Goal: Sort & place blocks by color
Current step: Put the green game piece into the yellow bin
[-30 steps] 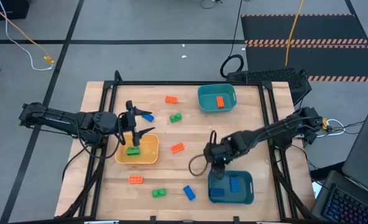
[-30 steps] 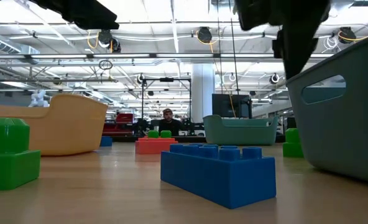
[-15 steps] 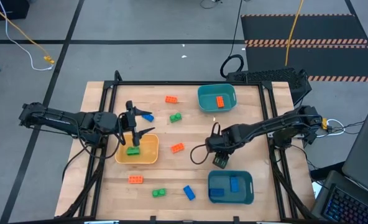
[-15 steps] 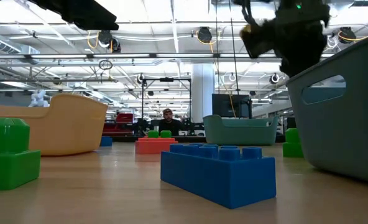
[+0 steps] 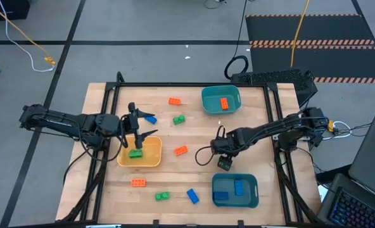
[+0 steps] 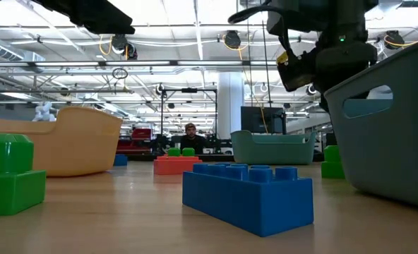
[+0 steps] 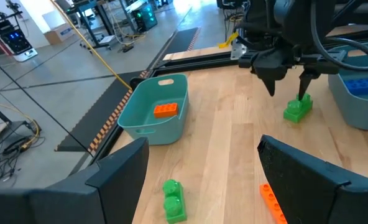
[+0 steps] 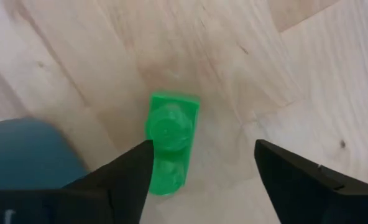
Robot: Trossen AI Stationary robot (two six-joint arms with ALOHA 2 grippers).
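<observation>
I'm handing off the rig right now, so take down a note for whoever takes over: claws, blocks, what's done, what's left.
Left claw: open, empty, by the yellow tray.
Right claw: open, empty, above a green block next to the blue tray.
Done: sorted green block in the yellow tray, sorted orange block in the teal tray, at least one sorted blue block in the blue tray.
Left: three loose orange blocks, three loose green blocks counting the one under the right claw, and two loose blue blocks on the table.
</observation>
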